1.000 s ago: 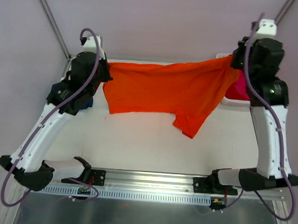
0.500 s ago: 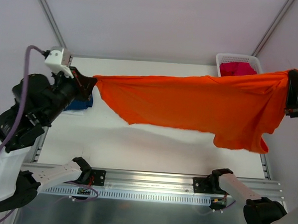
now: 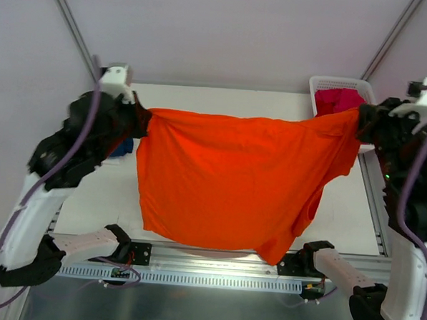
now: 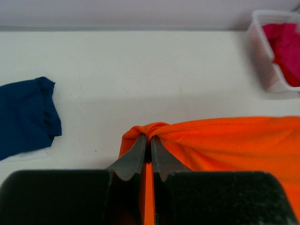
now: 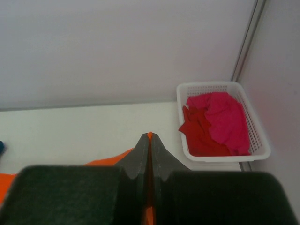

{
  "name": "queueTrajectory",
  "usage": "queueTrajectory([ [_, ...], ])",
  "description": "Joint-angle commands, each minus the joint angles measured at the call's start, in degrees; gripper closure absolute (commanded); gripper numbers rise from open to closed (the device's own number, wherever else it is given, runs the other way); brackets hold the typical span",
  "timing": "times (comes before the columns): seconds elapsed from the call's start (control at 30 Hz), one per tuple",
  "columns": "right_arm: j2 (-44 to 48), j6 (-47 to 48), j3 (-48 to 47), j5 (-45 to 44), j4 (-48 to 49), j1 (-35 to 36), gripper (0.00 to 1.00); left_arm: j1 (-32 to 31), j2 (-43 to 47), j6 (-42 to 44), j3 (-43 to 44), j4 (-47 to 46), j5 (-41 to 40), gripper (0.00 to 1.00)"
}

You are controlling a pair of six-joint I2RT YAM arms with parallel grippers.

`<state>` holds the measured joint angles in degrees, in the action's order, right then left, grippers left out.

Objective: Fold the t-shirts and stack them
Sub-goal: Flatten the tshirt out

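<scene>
Top external view: we see both arms raised over the white tabletop (image 3: 224, 99).
Basket: a white lattice basket (image 5: 225, 158) at the far right corner, holding crumpled magenta-pink t-shirts (image 5: 227, 119).
Orange t-shirt (image 3: 234, 175): hangs spread out between the two arms.
Left jaws: clamped on its upper left corner.
Right jaws: pinched together on its upper right corner.
Navy t-shirt (image 4: 23, 117): lies on the tabletop, far left.

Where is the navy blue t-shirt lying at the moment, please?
The navy blue t-shirt lies on the table at its left side, in the left wrist view left of the orange t-shirt; from above, the left arm mostly hides it.
</scene>
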<state>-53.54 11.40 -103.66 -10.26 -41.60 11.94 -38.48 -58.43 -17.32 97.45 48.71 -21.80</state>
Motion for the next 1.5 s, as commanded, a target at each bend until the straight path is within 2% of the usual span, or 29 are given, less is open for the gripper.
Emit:
queueTrajectory([
  [0.0,-4.1,-0.1,9.1,-5.2,9.7,-0.3,1.00,3.1,-10.5,0.5,-7.0,-4.8,-4.1,1.00],
  [0.03,-7.6,-0.9,10.6,-4.9,10.8,-1.0,0.99,8.3,-14.4,0.0,-8.6,-6.5,1.7,1.00],
  [0.07,-9.8,-1.5,11.8,-4.4,12.0,-1.7,0.99,10.9,-16.6,-0.4,-10.2,-8.4,4.5,1.00],
  [0.13,-15.3,-2.9,13.7,-2.4,15.3,-2.8,0.99,14.6,-21.6,-1.4,-13.6,-12.7,5.5,1.00],
  [0.17,-21.8,-2.9,13.5,-1.1,16.8,-3.2,0.99,16.6,-27.7,-1.8,-13.3,-13.3,3.5,1.00],
  [0.23,-28.9,-2.7,10.5,-1.3,17.1,-3.5,0.99,17.1,-34.3,-1.9,-11.7,-14.7,-1.2,1.00],
  [0.27,-36.0,-2.2,8.9,-1.7,17.1,-3.6,0.99,17.2,-40.3,-1.7,-9.2,-15.0,-5.5,1.00],
  [0.33,-42.8,-2.0,2.6,-2.0,15.6,-3.6,0.97,17.2,-47.3,-2.9,-6.8,-15.7,-9.6,1.00],
  [0.37,-45.8,-2.2,0.5,-2.6,13.2,-3.7,0.63,17.2,-49.0,-2.8,-6.1,-16.4,-10.4,0.92],
  [0.4,-50.8,-2.3,-1.4,-3.2,12.0,-3.8,0.49,17.1,-50.2,-3.0,-4.4,-16.3,-11.2,0.41],
  [0.43,-52.9,-2.3,-4.9,-3.7,10.3,-3.9,0.41,17.2,-51.2,-3.9,-3.9,-16.3,-11.5,0.29],
  [0.5,-54.9,-1.9,-5.2,-4.8,8.4,-3.8,0.39,17.0,-51.1,-4.6,-4.2,-16.4,-11.9,0.18],
  [0.53,-54.6,-1.6,-3.3,-5.6,8.6,-3.7,0.36,16.9,-50.2,-4.5,-4.5,-16.5,-12.0,0.18],
  [0.57,-54.0,-1.5,-2.3,-6.9,9.3,-3.8,0.01,16.9,-49.7,-4.4,-5.1,-16.8,-12.4,0.18],
  [0.63,-51.9,-0.7,-0.9,-8.3,9.3,-3.8,0.01,16.7,-47.8,-4.0,-5.3,-16.7,-12.8,0.18],
  [0.8,-45.9,-0.4,3.4,-5.6,8.6,-3.8,0.01,15.3,-42.0,-4.4,-7.1,-16.6,-10.1,0.18],
  [0.9,-42.6,-1.9,5.8,-3.1,7.1,-3.7,0.00,12.6,-38.6,-4.2,-9.2,-16.6,-9.8,0.26],
  [1.0,-40.5,-2.9,10.4,0.8,9.3,-3.7,0.00,10.8,-37.6,-4.4,-10.7,-16.7,-9.8,0.39],
  [1.03,-41.5,-2.8,10.8,2.6,10.4,-3.8,0.01,10.9,-38.8,-4.6,-10.4,-16.8,-9.7,0.47],
  [1.07,-42.6,-2.7,10.5,3.2,10.1,-3.8,0.01,11.0,-40.1,-4.1,-9.9,-16.7,-9.8,0.48],
  [1.13,-46.1,-2.5,6.4,4.9,8.0,-3.8,0.00,11.1,-44.0,-3.2,-8.7,-16.6,-9.5,0.49],
  [1.27,-57.6,-2.8,-2.8,9.2,5.7,-3.8,0.01,13.9,-51.2,-4.6,-5.4,-16.7,-1.5,0.56],
  [1.4,-66.1,-2.6,-12.1,12.6,3.9,-3.8,0.01,15.5,-56.5,-5.4,-4.3,-16.7,-2.4,0.56],
  [1.47,-70.5,-2.5,-20.4,13.2,2.4,-3.9,0.01,16.1,-57.7,-6.0,-4.5,-16.6,-3.0,0.56],
])
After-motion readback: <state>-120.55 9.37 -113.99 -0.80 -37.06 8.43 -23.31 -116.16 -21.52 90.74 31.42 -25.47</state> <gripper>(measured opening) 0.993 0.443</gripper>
